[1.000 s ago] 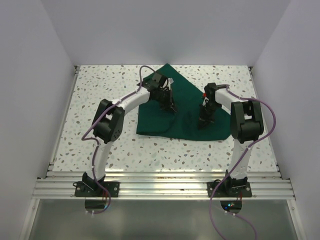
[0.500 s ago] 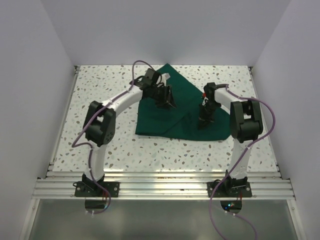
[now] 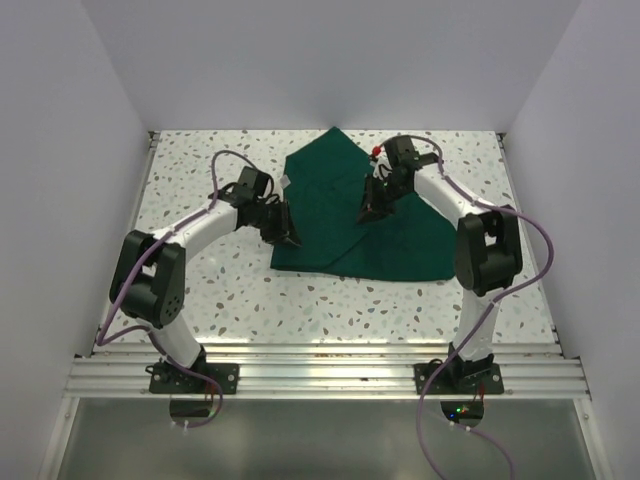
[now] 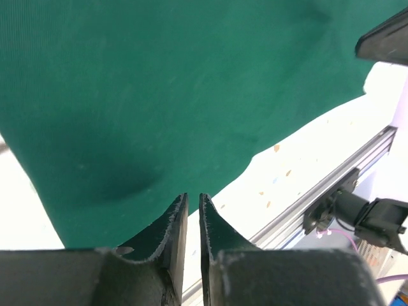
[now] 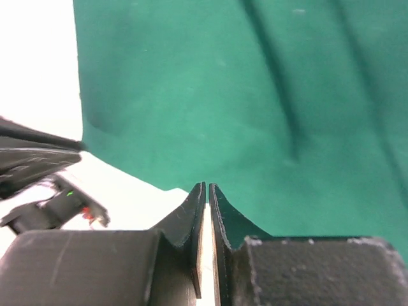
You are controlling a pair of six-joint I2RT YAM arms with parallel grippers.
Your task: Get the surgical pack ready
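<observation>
The dark green cloth drape (image 3: 400, 245) lies folded on the speckled table, with a crease running across its middle. No tray, instruments or gauze show. My left gripper (image 3: 287, 238) is at the drape's left edge, low over it. In the left wrist view its jaws (image 4: 193, 196) are shut with a hair gap and hold nothing, over the cloth (image 4: 159, 95) edge. My right gripper (image 3: 369, 212) hangs over the drape's far middle. In the right wrist view its jaws (image 5: 207, 185) are shut and empty above the cloth (image 5: 242, 83).
White walls close the table (image 3: 200, 160) on three sides. An aluminium rail (image 3: 320, 375) runs along the near edge and also shows in the left wrist view (image 4: 347, 188). Bare table lies left of the drape and at the far right.
My left gripper has moved left and nearer, from the drape's far middle to its left edge. My right gripper has moved farther and left over the drape. The drape's left part now spreads wider.
</observation>
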